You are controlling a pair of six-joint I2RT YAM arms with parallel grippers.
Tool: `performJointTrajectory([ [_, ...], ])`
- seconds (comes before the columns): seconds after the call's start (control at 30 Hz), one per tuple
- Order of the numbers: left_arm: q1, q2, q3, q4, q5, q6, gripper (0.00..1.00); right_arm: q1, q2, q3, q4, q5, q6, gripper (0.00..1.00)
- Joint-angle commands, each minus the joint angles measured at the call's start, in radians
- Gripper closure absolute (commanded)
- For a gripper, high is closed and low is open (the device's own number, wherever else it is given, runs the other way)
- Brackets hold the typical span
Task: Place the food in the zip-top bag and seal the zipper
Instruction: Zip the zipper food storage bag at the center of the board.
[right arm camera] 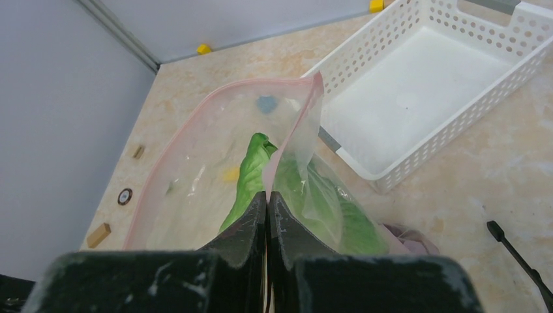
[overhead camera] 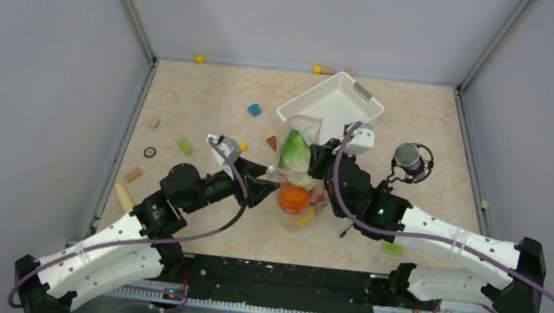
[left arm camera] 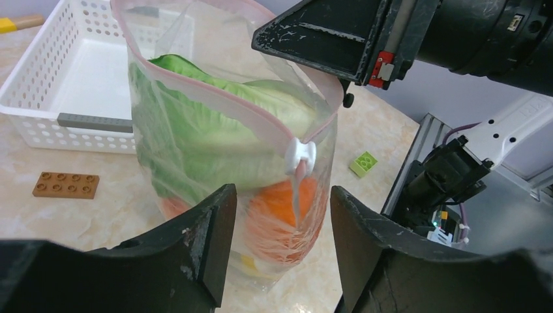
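Observation:
The clear zip-top bag stands mid-table, holding green lettuce, an orange and a yellow lemon. A purple shape at its right side looks like the grape bunch. The pinkish zipper gapes open, with a white slider at its near end. My right gripper is shut on the bag's mouth edge and holds it up; it also shows in the top view. My left gripper is open, its fingers either side of the bag's near edge below the slider.
A white slotted basket stands just behind the bag. A dark round fixture is to the right. Small blocks lie about: blue, green, a brown brick, a green brick. A black tool lies at right.

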Motion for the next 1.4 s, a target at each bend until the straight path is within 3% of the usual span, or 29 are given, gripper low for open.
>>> performJointTrajectory([
  [0.0, -0.001, -0.006, -0.038, 0.167, 0.01, 0.04, 0.41, -0.012, -0.049, -0.023, 0.071, -0.023, 0.003, 1.0],
  [0.27, -0.002, 0.003, -0.07, 0.227, -0.036, 0.1, 0.48, -0.011, -0.042, -0.028, 0.085, -0.051, -0.007, 1.0],
  [0.47, -0.002, 0.006, -0.083, 0.243, -0.022, 0.128, 0.61, -0.012, -0.039, -0.023, 0.066, -0.038, 0.0, 1.0],
  [0.6, -0.002, -0.002, -0.101, 0.266, 0.012, 0.152, 0.75, -0.012, -0.04, -0.026, 0.061, -0.033, 0.01, 1.0],
  [0.63, -0.002, -0.004, -0.104, 0.268, 0.016, 0.158, 0.88, -0.012, -0.038, -0.026, 0.059, -0.039, 0.011, 1.0],
  [0.7, -0.001, -0.008, -0.11, 0.271, 0.02, 0.166, 1.0, -0.011, -0.033, -0.023, 0.055, -0.052, 0.006, 1.0],
  [0.9, -0.001, -0.041, -0.134, 0.272, 0.031, 0.196, 1.0, -0.012, -0.038, 0.002, 0.055, -0.156, -0.184, 1.0],
  [1.0, -0.001, -0.076, -0.138, 0.244, 0.02, 0.22, 1.0, -0.012, -0.068, 0.038, -0.003, -0.317, -0.43, 0.83],
  [1.13, -0.002, -0.124, -0.16, 0.244, 0.038, 0.251, 1.0, -0.011, -0.126, 0.103, -0.15, -0.618, -0.78, 0.5],
  [1.27, -0.002, -0.148, -0.134, 0.182, 0.033, 0.302, 1.0, -0.012, -0.176, 0.147, -0.263, -0.904, -1.051, 0.32],
  [1.37, -0.001, -0.151, -0.075, 0.062, 0.042, 0.359, 1.0, -0.012, -0.163, 0.195, -0.347, -1.068, -1.181, 0.3],
])
